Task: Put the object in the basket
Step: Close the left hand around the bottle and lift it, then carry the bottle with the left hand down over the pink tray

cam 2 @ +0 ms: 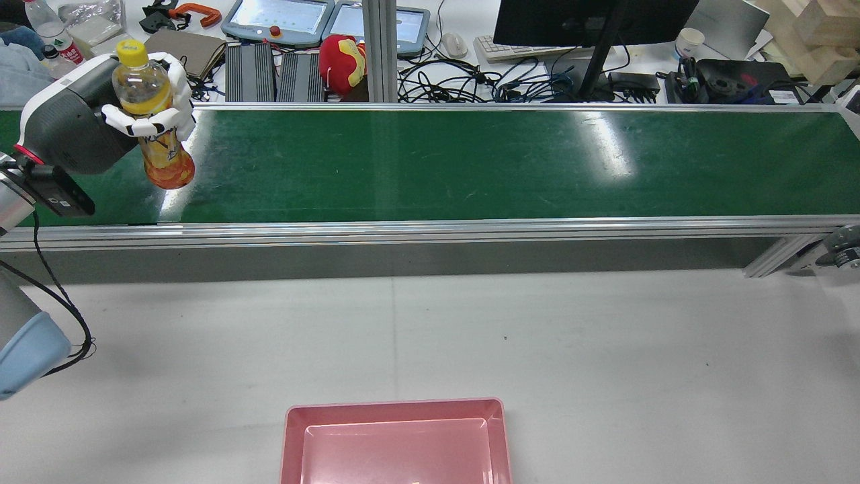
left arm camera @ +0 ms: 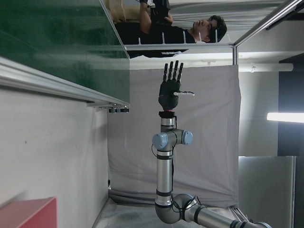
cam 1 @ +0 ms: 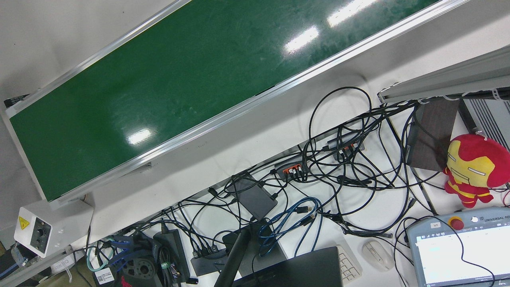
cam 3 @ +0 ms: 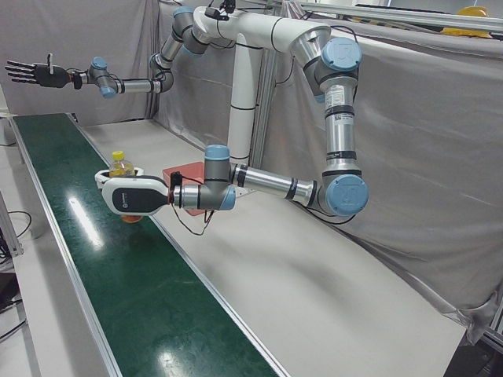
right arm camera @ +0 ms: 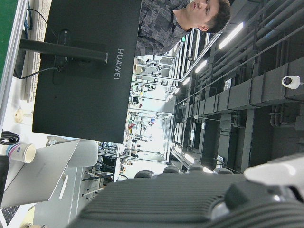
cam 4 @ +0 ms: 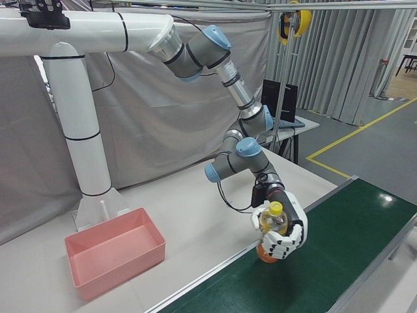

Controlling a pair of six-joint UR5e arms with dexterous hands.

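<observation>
Left hand [cam 2: 144,111] gripping clear plastic bottle with yellow cap and orange drink [cam 2: 156,128], holding it upright above far-left end of green conveyor belt [cam 2: 470,161]. Pink rectangular plastic basket [cam 2: 395,440] sitting on grey worktop [cam 2: 605,336], well apart, bottom edge cropped, wide open room between. Right hand [cam 3: 35,74] spreading wide, holding nothing, raised high.

Red plush toy [cam 1: 474,169] (beside tangled cables [cam 1: 338,167]); black monitor [cam 2: 591,20].
</observation>
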